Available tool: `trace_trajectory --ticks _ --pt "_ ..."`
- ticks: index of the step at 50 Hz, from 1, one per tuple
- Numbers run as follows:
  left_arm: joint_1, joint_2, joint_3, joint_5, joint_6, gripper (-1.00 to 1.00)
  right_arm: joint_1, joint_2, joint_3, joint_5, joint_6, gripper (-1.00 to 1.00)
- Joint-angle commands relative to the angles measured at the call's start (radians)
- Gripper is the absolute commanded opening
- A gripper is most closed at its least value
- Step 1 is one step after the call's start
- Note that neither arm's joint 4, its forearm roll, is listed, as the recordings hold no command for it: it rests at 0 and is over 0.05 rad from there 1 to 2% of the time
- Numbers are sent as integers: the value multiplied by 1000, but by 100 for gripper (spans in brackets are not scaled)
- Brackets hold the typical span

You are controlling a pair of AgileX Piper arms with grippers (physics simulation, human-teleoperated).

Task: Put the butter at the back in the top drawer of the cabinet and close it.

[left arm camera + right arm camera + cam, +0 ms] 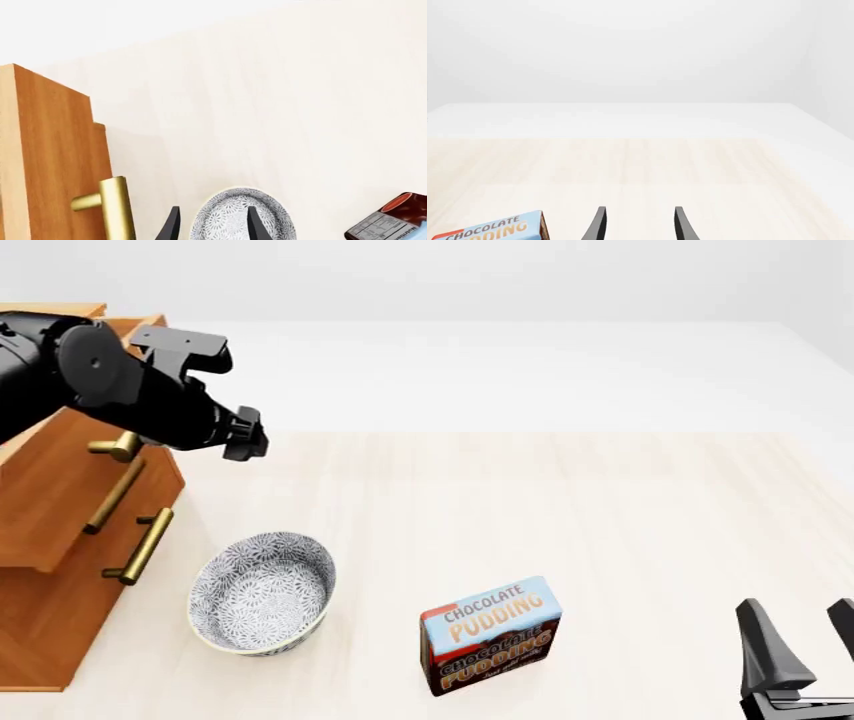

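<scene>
Left wrist view: left gripper fingers spread apart, holding nothing; patterned bowl sits between and past them. Cabinet is off to one side, with a brass handle just beside one finger, no contact. Front view: left arm is raised in front of the top drawer (light brown wood, pulled out); butter not visible in any view. Pudding box stands on the bench. Right wrist view: right gripper fingers parted, empty, low over the bench.
</scene>
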State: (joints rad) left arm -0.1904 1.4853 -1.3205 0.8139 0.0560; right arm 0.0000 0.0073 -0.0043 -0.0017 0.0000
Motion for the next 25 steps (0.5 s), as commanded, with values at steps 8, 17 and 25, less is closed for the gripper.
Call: trace_trajectory --ticks 8,17,25 --pt "67 30 15 -33 -3 100 0 0 0 0 0 100" --pt "97 42 10 -45 -4 100 0 0 0 0 0 100" --pt "122 32 15 -45 -4 100 0 0 0 0 0 100"
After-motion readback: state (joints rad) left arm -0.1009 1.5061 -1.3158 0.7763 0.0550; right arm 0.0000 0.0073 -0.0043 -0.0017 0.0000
